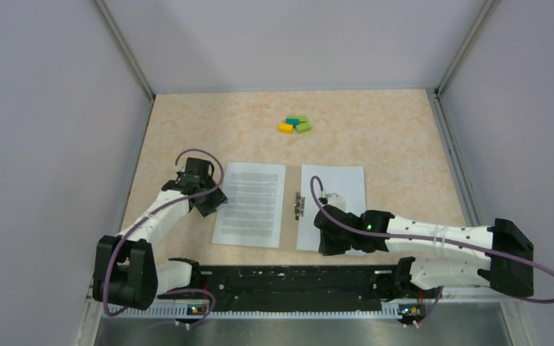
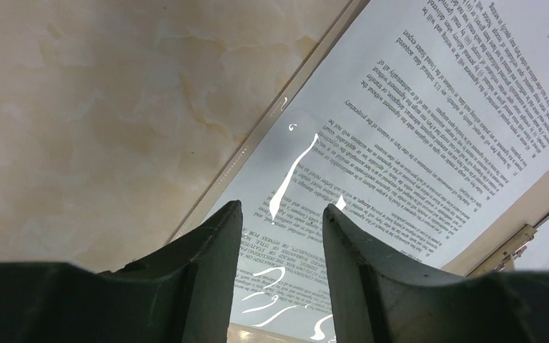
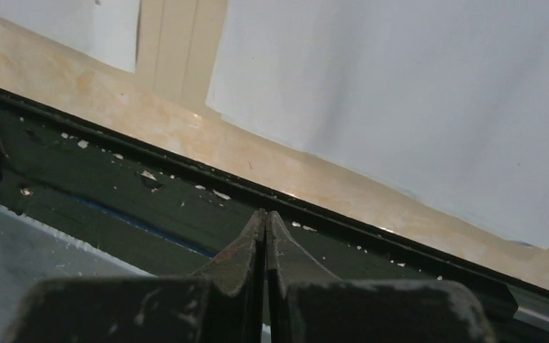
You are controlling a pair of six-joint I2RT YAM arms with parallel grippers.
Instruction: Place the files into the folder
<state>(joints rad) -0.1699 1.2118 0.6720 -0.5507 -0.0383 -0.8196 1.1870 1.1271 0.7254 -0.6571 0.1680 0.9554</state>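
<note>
The left jaws stand parted with nothing between them, hanging just over the left margin of the printed sheet (image 2: 414, 128). Streaks of glare run across that page, so its surface looks glossy. The right jaws are clenched tight on nothing. They point down at the black rail (image 3: 114, 179) along the near edge of the worktop (image 1: 389, 137), with the near edge of the plain white sheet (image 3: 414, 93) just beyond.

Both files lie flat and side by side a little nearer than the middle of the worktop, the printed sheet on the left and the white sheet on the right. Only a narrow tan strip of the folder (image 1: 291, 216) shows between them, carrying a small metal clip (image 1: 298, 205). It looks as if the folder is lying open with one sheet on each leaf, though I cannot tell how far the card reaches under the paper.

A cluster of coloured blocks (image 1: 294, 125) sits well apart, towards the far edge.

If that reading is right, the sheets are already laid in place. What is left is probably to bring one leaf over the other and shut the folder, and nothing is gripped for that yet.
</note>
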